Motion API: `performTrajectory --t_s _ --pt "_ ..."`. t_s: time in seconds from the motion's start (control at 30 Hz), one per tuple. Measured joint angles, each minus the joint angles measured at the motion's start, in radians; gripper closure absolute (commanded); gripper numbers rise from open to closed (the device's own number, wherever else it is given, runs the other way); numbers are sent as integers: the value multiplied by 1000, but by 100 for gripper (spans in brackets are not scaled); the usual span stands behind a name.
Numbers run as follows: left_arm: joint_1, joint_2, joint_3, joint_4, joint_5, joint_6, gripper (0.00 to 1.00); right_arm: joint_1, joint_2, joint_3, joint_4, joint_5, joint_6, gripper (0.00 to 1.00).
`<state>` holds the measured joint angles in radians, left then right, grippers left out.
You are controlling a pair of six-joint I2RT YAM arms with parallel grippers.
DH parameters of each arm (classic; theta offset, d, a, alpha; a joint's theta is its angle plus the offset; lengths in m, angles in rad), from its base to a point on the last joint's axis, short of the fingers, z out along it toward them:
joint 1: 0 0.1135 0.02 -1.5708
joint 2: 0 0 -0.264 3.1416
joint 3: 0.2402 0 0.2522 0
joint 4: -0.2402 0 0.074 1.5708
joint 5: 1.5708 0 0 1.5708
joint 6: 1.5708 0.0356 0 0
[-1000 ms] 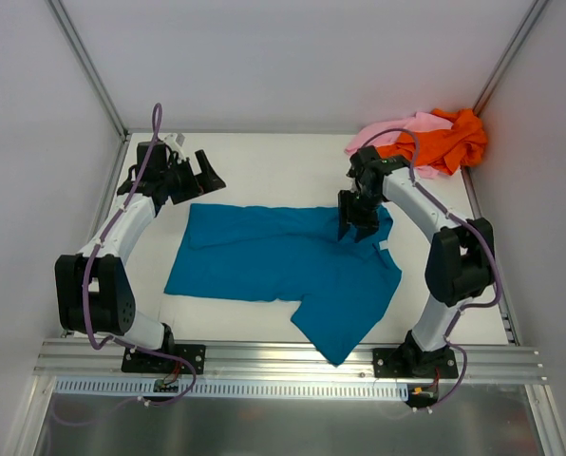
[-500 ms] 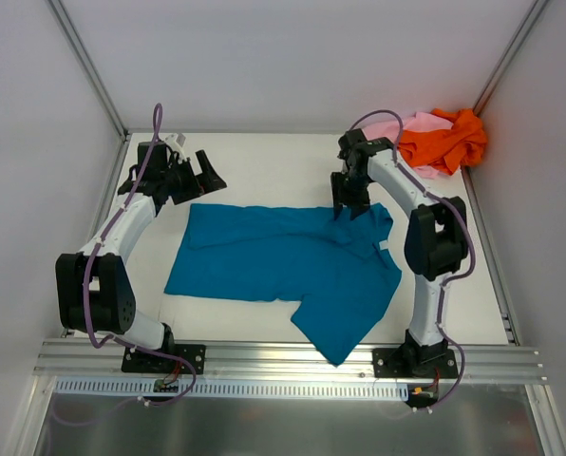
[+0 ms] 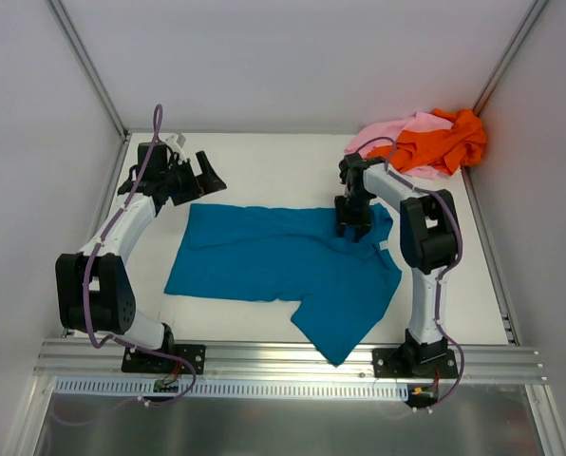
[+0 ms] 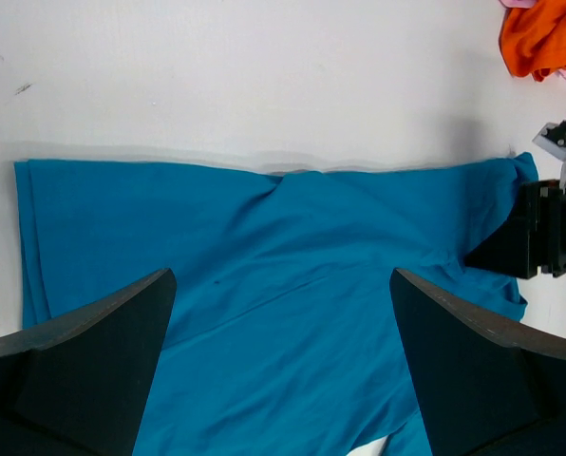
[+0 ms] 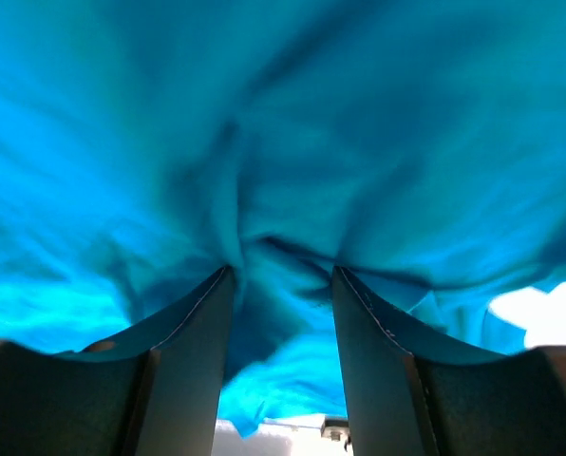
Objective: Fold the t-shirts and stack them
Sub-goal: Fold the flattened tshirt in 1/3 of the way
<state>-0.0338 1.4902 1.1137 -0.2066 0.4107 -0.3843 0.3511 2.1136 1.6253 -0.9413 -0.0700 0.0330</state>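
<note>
T-shirts, three: teal (image 3: 264, 252), orange (image 3: 444, 141), pink (image 3: 387, 131); right claw (image 5: 281, 275) part open at teal, left claw (image 4: 281, 280) spread.

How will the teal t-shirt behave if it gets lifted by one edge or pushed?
Probably floppy: the teal t-shirt lies flat and bunches into folds between the fingers of the right gripper, so it would likely drape and hang. It looks thin and light, so lifting should be easy. Pushed, it would probably wrinkle rather than slide whole.
</note>
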Motion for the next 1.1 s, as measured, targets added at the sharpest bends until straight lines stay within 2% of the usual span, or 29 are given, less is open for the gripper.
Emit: performTrajectory --t_s 0.3,0.53,0.7,0.9,1.1 --pt "0 0 0 1 0 0 1 6 -187 -155 -5 -29 10 50" --pt "0 0 -4 -2 -5 2 1 18 -205 -195 -2 -51 19 50" --pt "20 -21 -100 -11 -21 -6 1 19 -188 -113 -27 -51 19 50" --pt "124 -113 -288 -65 -20 -51 1 19 -171 45 -55 -41 16 49" --pt "132 -186 -346 -106 -20 -63 4 18 -171 87 -83 -35 10 49"
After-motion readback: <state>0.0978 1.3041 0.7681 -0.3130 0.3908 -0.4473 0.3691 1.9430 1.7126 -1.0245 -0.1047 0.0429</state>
